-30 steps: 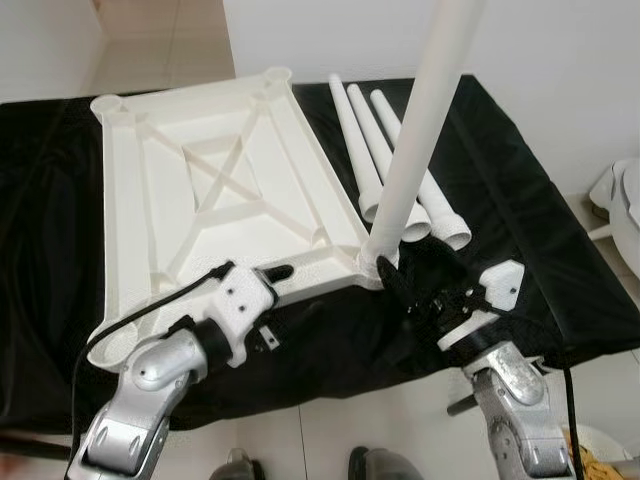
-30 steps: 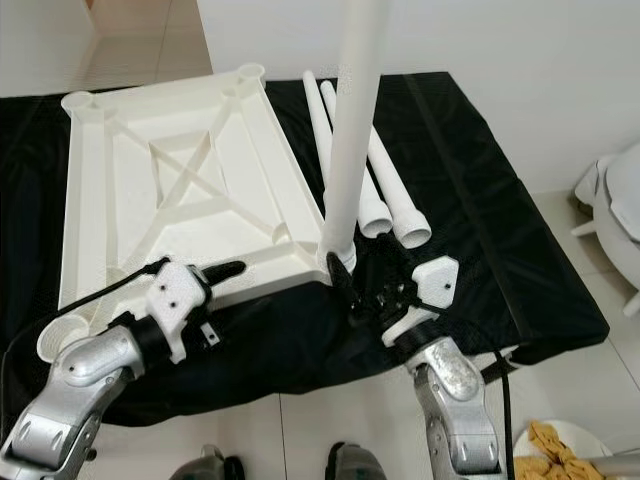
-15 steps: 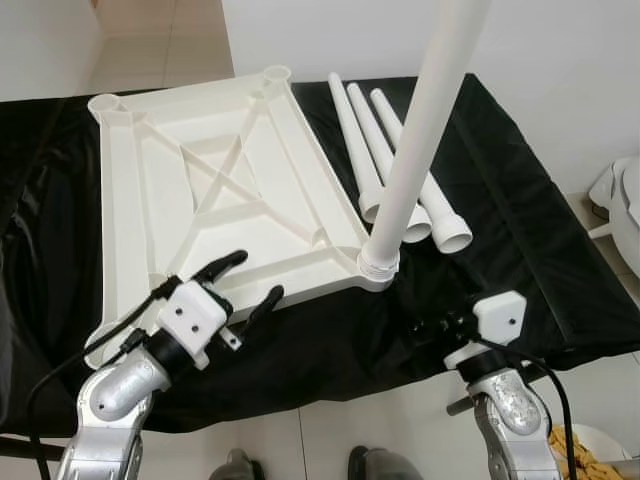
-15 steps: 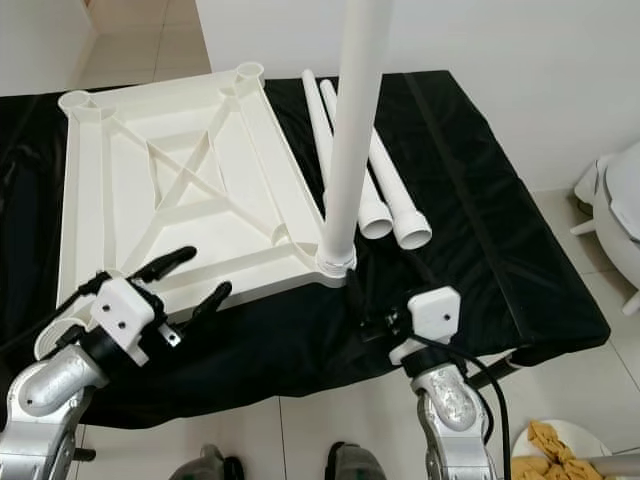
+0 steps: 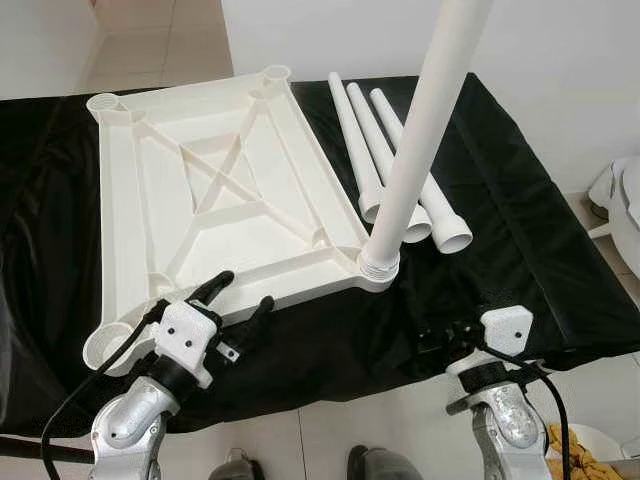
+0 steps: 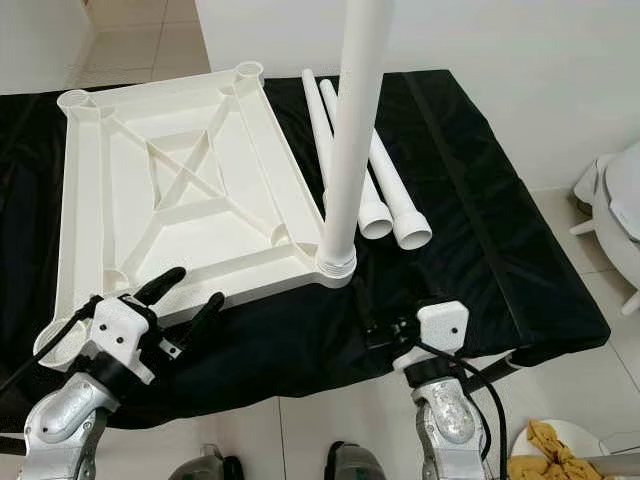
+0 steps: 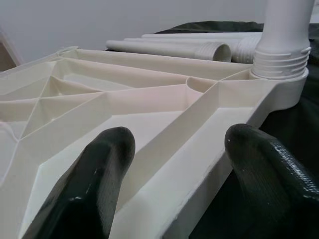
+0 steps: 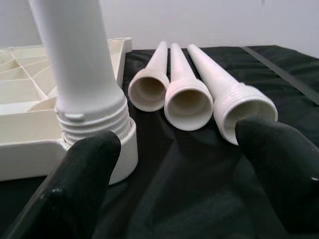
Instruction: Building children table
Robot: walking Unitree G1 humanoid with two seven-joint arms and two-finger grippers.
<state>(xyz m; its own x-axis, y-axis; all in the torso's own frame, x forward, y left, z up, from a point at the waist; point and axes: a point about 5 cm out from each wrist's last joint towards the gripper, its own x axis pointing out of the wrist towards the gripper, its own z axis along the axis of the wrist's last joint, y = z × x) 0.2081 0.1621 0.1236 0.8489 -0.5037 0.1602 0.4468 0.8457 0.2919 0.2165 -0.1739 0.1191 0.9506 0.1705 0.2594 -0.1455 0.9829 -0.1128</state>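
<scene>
Three loose legs (image 5: 400,160) lie side by side on the black cloth (image 5: 520,250), just right of the upturned white tabletop (image 5: 210,190). A fourth leg (image 5: 425,130) stands upright, screwed into its near right corner socket. Your left pincer (image 5: 240,300) is spread open, one finger over the tabletop's near edge. Your right pincer (image 8: 184,174) is also open, low at the cloth's near edge, apart from the upright leg.

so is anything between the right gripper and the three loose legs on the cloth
Nothing visible. The right gripper is open and faces the three loose legs across bare black cloth. The upright leg already in the tabletop stands to one side.
</scene>
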